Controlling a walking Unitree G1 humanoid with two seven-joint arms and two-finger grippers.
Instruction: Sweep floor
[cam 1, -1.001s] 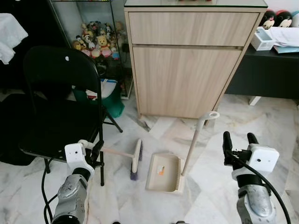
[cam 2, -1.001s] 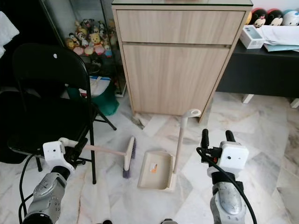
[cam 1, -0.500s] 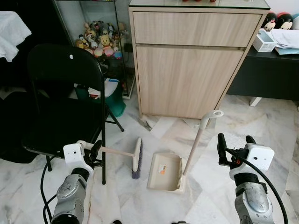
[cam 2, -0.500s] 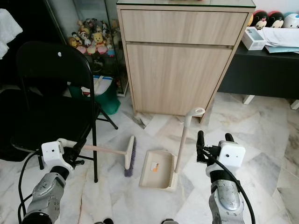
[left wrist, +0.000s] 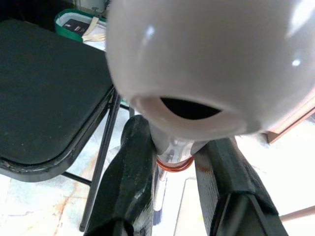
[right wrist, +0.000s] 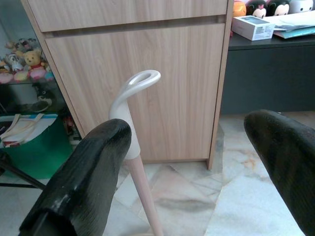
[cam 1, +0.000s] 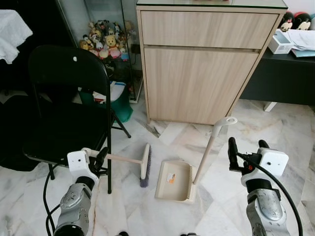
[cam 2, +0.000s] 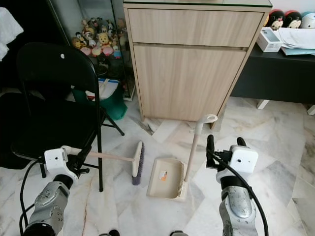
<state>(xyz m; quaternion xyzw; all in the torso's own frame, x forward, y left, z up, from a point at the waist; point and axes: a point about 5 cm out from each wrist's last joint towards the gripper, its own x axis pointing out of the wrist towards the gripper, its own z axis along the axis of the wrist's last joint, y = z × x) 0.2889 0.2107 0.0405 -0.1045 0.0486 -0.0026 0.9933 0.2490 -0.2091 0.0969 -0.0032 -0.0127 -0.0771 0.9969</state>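
Note:
A small brush (cam 1: 143,165) with a cream handle and dark bristles rests on the marble floor (cam 1: 162,211). My left gripper (cam 1: 100,160) is shut on the brush handle's end, low at the left beside the chair leg. A beige dustpan (cam 1: 174,181) lies on the floor just right of the brush, its long handle (cam 1: 212,143) leaning up to the right. My right gripper (cam 1: 246,146) is open, held just right of the dustpan handle's looped top (right wrist: 139,84) and not touching it.
A black folding chair (cam 1: 64,108) stands at the left, its front leg close to my left gripper. A wooden cabinet (cam 1: 204,61) is straight ahead, a dark desk (cam 1: 283,73) to its right, and a green bin (cam 1: 118,105) beside a glass case of toys.
The view has shifted slightly. My right gripper has moved left, closer to the dustpan handle's top. The left gripper still holds the brush handle.

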